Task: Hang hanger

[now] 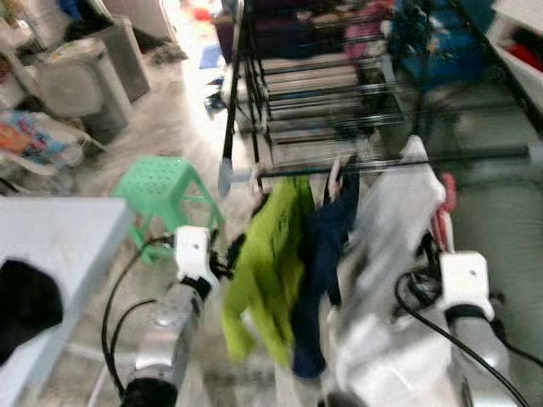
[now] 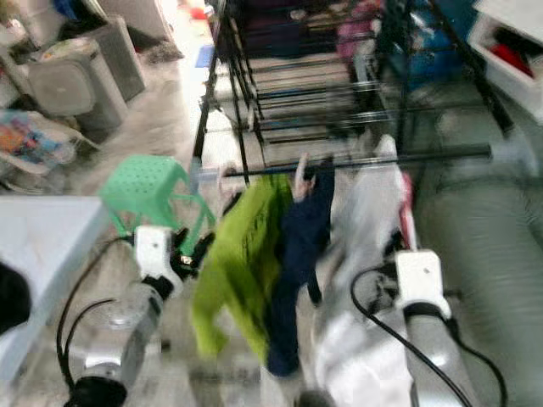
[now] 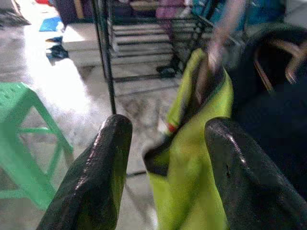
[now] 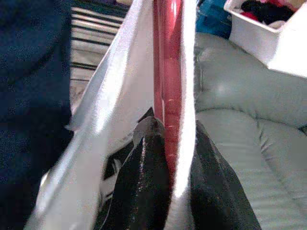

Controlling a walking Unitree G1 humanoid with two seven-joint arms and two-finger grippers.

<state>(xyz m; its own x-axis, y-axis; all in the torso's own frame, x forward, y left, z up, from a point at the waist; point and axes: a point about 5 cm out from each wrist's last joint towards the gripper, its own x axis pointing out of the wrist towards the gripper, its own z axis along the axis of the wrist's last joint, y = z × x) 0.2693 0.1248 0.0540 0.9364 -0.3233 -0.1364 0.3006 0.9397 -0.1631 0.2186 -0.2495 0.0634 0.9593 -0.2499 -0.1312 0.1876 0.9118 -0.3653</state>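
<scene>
A dark rail [image 1: 407,161] of a black drying rack runs across in front of me. From it hang a lime-green garment [image 1: 267,263] and a navy garment [image 1: 327,246] on hangers. To their right is a white garment [image 1: 390,220] on a red hanger [image 4: 168,72]. My right gripper [image 4: 168,129] is shut on that red hanger, just below the rail, with white cloth on both sides of its fingers. My left gripper [image 3: 165,127] is open with nothing in it, close to the left of the green garment [image 3: 192,167].
A green plastic stool [image 1: 157,186] stands left of the rack. A white table [image 1: 51,246] with a black cloth [image 1: 25,305] is at my near left. A grey sofa [image 4: 249,120] and a white bin [image 4: 268,33] lie right. More rack bars [image 1: 322,85] are behind.
</scene>
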